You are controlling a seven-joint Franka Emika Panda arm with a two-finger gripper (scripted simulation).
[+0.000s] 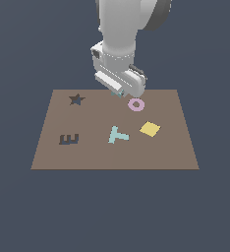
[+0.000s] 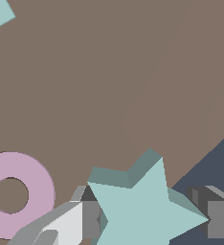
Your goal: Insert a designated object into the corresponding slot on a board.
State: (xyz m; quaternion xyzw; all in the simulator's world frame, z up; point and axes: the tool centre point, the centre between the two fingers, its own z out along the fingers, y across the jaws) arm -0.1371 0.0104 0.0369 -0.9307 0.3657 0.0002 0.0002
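Observation:
The light-teal star piece lies between my gripper's fingers at the board's far edge. One grey finger touches one side of it and the other finger meets a star tip, so the gripper is shut on it. In the exterior view the gripper hangs low over the brown board, with only a sliver of the star showing under it. The dark star-shaped slot sits well toward the exterior view's left of the gripper, uncovered.
A pink ring lies close beside the gripper. A teal T piece, a yellow square and a dark E recess are nearer the front of the board. The board's edge runs just past the star.

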